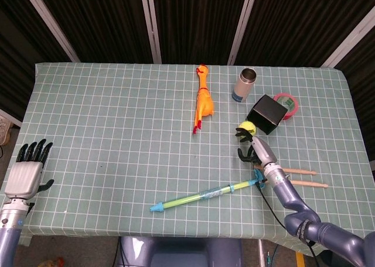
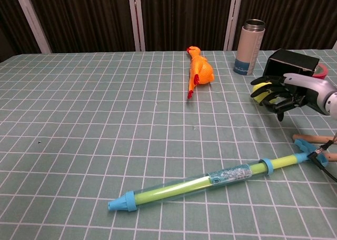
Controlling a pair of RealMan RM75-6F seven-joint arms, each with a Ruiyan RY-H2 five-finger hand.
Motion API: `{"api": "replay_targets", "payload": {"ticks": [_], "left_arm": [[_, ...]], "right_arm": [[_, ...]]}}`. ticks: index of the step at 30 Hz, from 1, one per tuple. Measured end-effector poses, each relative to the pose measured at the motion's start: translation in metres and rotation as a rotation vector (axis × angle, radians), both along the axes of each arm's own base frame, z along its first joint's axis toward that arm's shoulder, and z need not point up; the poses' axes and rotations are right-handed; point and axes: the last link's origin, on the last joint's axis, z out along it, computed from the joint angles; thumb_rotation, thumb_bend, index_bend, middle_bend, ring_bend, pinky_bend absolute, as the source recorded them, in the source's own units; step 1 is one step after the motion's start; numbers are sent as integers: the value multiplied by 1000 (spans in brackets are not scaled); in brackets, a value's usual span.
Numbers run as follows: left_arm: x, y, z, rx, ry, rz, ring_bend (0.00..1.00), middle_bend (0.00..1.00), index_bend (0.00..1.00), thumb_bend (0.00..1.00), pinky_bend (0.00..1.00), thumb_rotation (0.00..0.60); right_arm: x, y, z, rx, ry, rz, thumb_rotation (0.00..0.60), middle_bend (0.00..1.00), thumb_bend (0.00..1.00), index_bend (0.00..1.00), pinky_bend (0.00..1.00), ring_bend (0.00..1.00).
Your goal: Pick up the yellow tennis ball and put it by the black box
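Note:
The yellow tennis ball (image 1: pixel 245 127) sits in the fingertips of my right hand (image 1: pixel 258 150), whose dark fingers curl over and under it. In the chest view the ball (image 2: pixel 258 90) shows between those fingers of the right hand (image 2: pixel 295 95), close to the near left corner of the black box (image 2: pixel 289 66). The black box (image 1: pixel 266 113) stands at the right back of the table, just beyond the ball. My left hand (image 1: pixel 26 173) hangs off the table's near left corner with fingers spread, holding nothing.
An orange rubber chicken (image 1: pixel 203 100) lies at the back centre. A metal bottle (image 1: pixel 245 84) and a pink tape roll (image 1: pixel 288 103) flank the box. A long green-and-blue tube (image 1: pixel 208 194) lies along the front, with wooden sticks (image 1: pixel 302 179) near my right wrist.

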Motion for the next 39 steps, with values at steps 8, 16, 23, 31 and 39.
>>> {"api": "replay_targets", "payload": {"ticks": [8,16,23,31,39], "left_arm": [[-2,2,0,2,1,10,0,0,0,152,0,600],[-5,6,-1,1,6,28,0,0,0,153,0,600],[-7,9,-3,-3,12,42,0,0,0,153,0,600],[-7,11,-4,-1,15,52,0,0,0,153,0,600],[-8,12,-4,-1,17,54,0,0,0,153,0,600]], "right_arm": [[2,-7,1,1,-35,-11,600,165,586,50,458,198],[-4,-21,6,-6,-38,-25,600,163,587,49,282,158],[-12,-29,10,-2,-9,-27,600,163,588,49,182,132],[-22,-38,13,3,26,-36,600,163,588,37,0,69],[-28,-42,15,5,73,-20,600,129,588,37,0,4]]}}
